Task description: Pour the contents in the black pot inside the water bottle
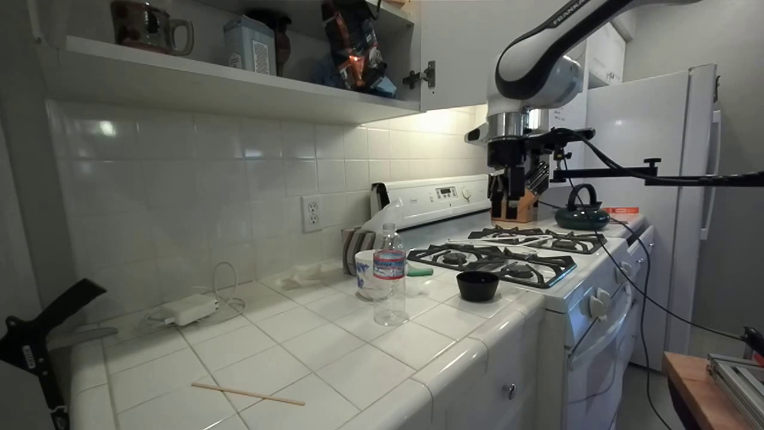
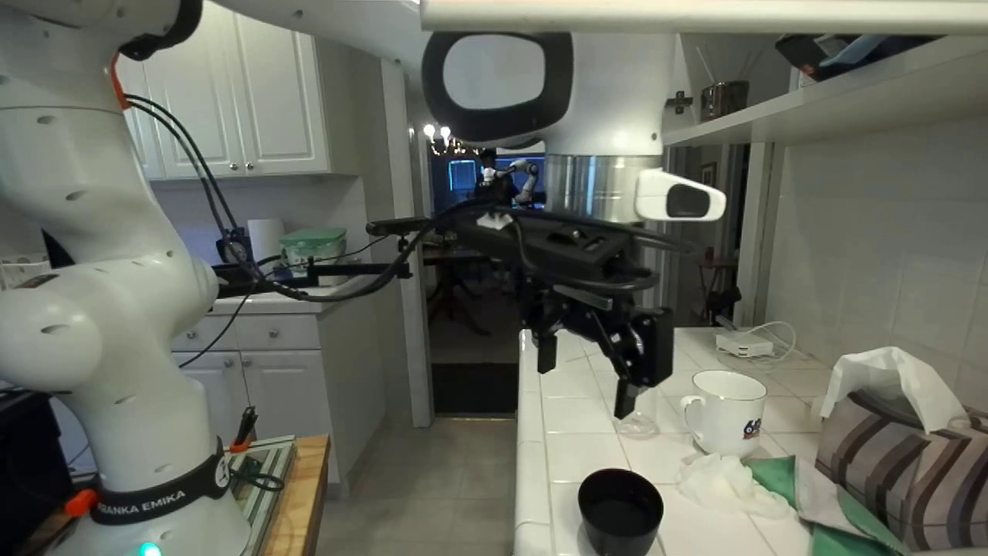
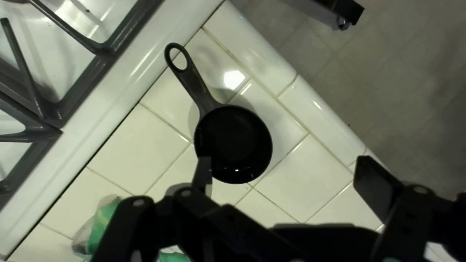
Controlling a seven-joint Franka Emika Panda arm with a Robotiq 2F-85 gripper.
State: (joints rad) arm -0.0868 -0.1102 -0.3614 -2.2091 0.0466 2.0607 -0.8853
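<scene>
Foremost on the tiled tabletop point(image 1: 310, 352) in an exterior view, a thin wooden stick point(image 1: 248, 394) is laid flat, with a white corded box point(image 1: 190, 309) placed farther in. The water bottle point(image 1: 389, 275) is stood upright beyond the stick, and a white mug point(image 1: 364, 275) is partly hidden behind it. Past the bottle, the black pot point(image 1: 477, 288) is set on the tabletop near the front edge, just beside the stove point(image 1: 441, 209); in the wrist view, its looped handle point(image 3: 196, 87) is turned toward the stove. Its interior is too dark for any contents to be made out. The end effector point(image 2: 586, 378) is held well above the tabletop, apart from the pot. Its fingers point(image 3: 373, 185) are spread wide, and only air is enclosed between them. Farther back, a wooden knife block point(image 1: 526, 209) is partly covered by the end effector. Beyond the stove, a dark green kettle point(image 1: 582, 218) with an arched handle is placed, and a white refrigerator point(image 1: 638, 125) is seen behind it.
</scene>
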